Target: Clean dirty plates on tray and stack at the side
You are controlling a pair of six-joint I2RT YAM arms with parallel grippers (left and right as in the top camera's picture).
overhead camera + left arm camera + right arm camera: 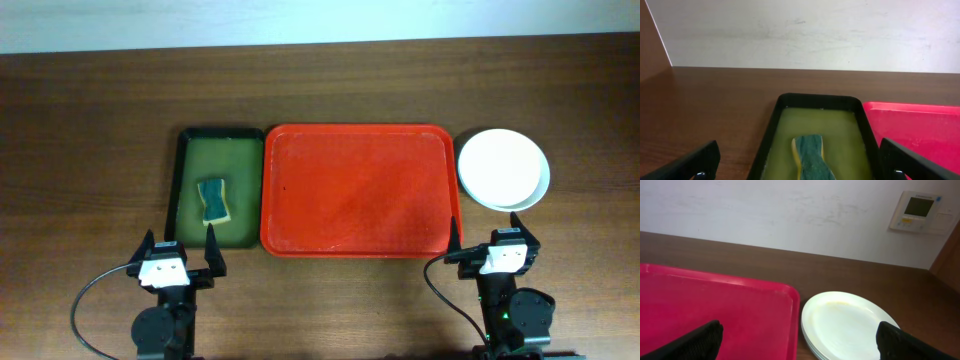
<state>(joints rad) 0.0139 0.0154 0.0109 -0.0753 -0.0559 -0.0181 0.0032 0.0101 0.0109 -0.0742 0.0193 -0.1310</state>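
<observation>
Black fingers of the right gripper [486, 236] stand spread wide with nothing between them, well above the near edge of the tabletop toward its right corner. The left gripper [181, 240] is just as open and empty toward the near left. Just beyond the right gripper, near the right edge, sits the stack of plates [503, 168], just beside the short end of the red tray [355, 190] but off it. The tray itself is bare, so the job looks finished or close to it. The top plate is white, round and shallow, with a smooth glossy face, and the right wrist view hints at a faint yellowish trace near its far rim. Paler rims peek out beneath it, though how many I cannot tell. Such plates should be stiff and light but slick, more so if damp, and may chip if dropped. I cannot tell whether they are ceramic or plastic. The sensible hold is a pinch across the raised rim on the near side, with one finger slipped under the lip, since the nested plates leave little gap. Toward the left, touching the red tray, a black-rimmed green tray [186, 190] holds a green-and-yellow sponge [212, 200].
</observation>
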